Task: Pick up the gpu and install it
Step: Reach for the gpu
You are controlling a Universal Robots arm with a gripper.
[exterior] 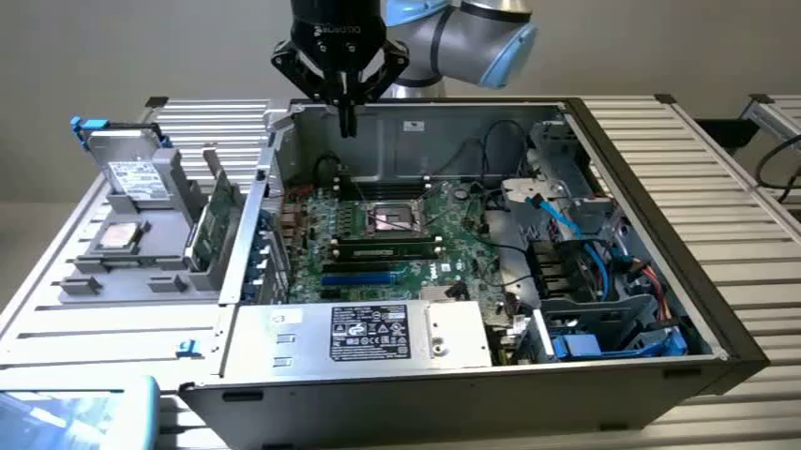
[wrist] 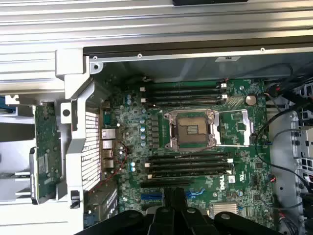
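Observation:
The gpu [exterior: 216,223] is a thin green circuit card standing on edge in a slot of the grey holder rack [exterior: 131,267], to the exterior view's left of the open computer case [exterior: 701,309]. In the wrist view the gpu [wrist: 46,147] lies outside the case wall. My gripper [exterior: 347,120] hangs above the rear part of the case, over the motherboard [exterior: 400,230], well apart from the gpu. Its fingers are shut together with nothing between them, and my gripper [wrist: 174,203] looks straight down on the board.
A silver hard drive [exterior: 134,175] with a white label stands in the same rack. In the case are the empty CPU socket [wrist: 190,132], a seated memory stick [exterior: 388,251], the power supply [exterior: 375,333], blue expansion slots [exterior: 363,278] and blue cables [exterior: 564,220].

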